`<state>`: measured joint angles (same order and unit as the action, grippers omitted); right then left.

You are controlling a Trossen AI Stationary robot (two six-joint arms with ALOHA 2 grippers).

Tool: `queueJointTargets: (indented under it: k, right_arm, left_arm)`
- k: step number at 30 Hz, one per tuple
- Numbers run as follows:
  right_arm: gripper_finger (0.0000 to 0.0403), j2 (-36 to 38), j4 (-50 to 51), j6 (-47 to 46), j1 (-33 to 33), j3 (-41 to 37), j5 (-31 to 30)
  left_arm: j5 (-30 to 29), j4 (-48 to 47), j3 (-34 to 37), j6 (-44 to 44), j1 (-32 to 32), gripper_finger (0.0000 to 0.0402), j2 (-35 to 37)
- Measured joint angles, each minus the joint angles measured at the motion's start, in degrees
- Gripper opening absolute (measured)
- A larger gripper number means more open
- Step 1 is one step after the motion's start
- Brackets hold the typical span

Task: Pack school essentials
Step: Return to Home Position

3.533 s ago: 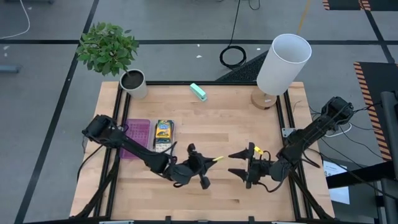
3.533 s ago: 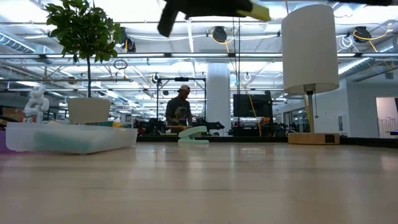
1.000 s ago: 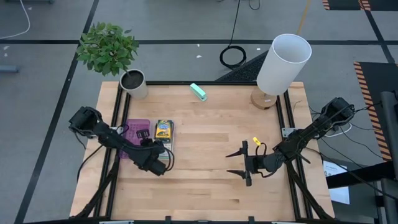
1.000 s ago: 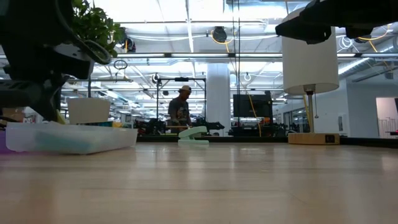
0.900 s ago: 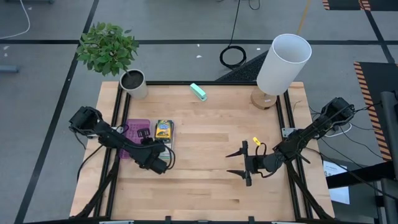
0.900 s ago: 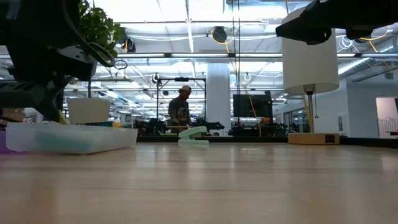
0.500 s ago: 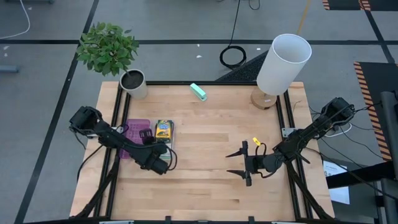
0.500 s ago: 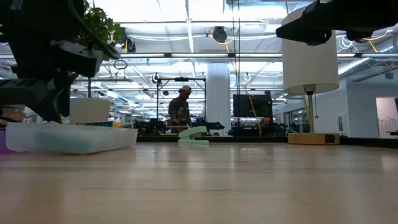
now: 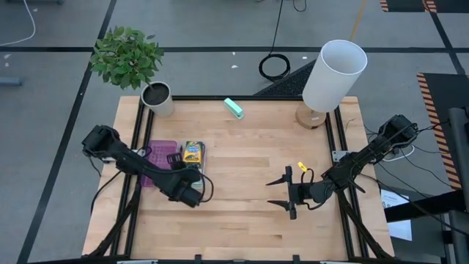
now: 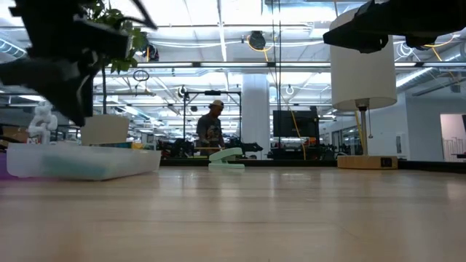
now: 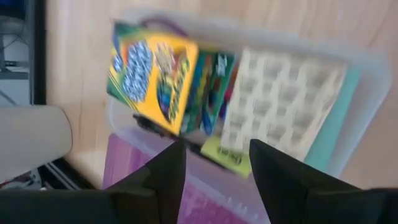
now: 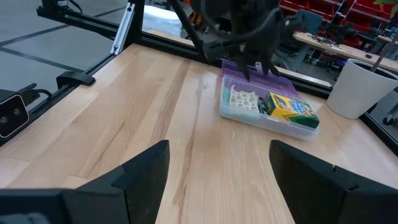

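- The left gripper (image 9: 174,158), fingers spread and empty, has lifted off the clear case (image 12: 268,116); its yellow piece (image 11: 225,155) now lies inside.
- The right gripper (image 9: 286,193) waits spread over the desk (image 9: 249,147).

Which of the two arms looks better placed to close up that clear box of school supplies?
Left, probably: the left gripper hangs open right over the clear box; the right gripper waits across the table.

wooden table (image 9: 242,158) | on it: clear case (image 9: 192,159), teal stapler (image 9: 234,108), lamp (image 9: 314,116)
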<state>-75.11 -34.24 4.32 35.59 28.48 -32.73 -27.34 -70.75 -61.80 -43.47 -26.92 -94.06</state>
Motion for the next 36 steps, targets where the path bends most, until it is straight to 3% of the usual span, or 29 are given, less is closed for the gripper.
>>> queueJointTargets:
  k: [8,13,18,24,31,36]
  right_arm:
    - [0.027,0.0,-0.24,0.0,0.0,0.01,0.02]
    - [0.027,0.09,-0.2,0.17,0.0,-0.01,-0.01]
    - [0.027,2.53,0.2,1.44,0.01,-0.03,-0.04]
    - [0.0256,8.26,3.39,2.42,0.15,-0.03,-0.13]
    - [0.0198,15.99,13.1,2.43,0.15,-0.03,-0.15]
    - [0.0143,19.98,18.01,4.65,0.08,-0.03,-0.15]
  left_arm:
    - [-9.96,4.55,-4.68,-3.13,0.0,0.0182,0.0]
    - [-15.41,14.31,-4.96,2.77,0.22,0.0182,0.0]
    - [-13.83,26.08,-4.96,13.58,2.03,0.0162,0.54]
    - [-11.86,39.14,-4.94,28.59,3.34,0.0095,3.69]
    - [-4.12,50.43,-2.81,42.62,6.96,0.0013,8.76]
    - [3.29,60.1,3.73,45.9,10.55,0.0011,13.11]
